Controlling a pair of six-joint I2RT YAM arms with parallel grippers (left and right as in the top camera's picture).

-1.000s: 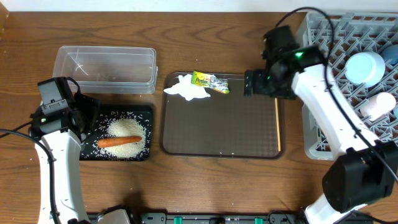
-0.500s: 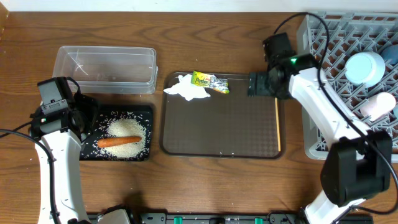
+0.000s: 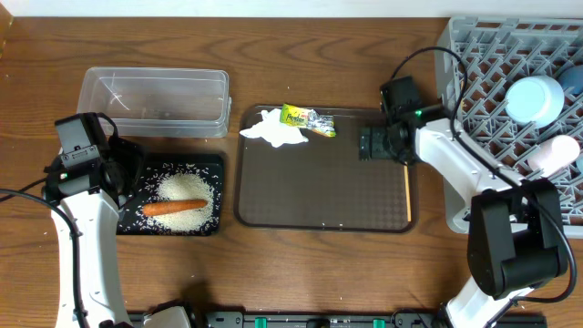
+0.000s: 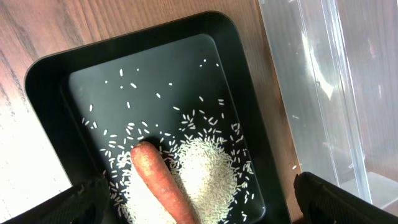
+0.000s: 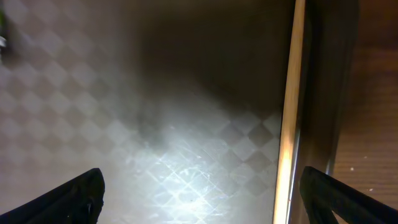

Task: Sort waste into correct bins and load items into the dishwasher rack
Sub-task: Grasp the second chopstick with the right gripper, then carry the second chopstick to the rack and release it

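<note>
Right hand (image 5: 202,199) lowered over chopsticks (image 5: 287,124), wide open, empty.

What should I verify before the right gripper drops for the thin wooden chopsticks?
1. Right gripper open: ok.
2. Thin wooden chopsticks along the dark-brown serving tray's right rim, in view: ok.
3. Chopsticks centred under the gripper: not ok, off to one side.
4. Both sticks together: cannot tell.
5. Crumpled white tissue and green-yellow snack wrapper away from them: ok.
6. Left gripper apart, over the shallow black tray: ok.
</note>
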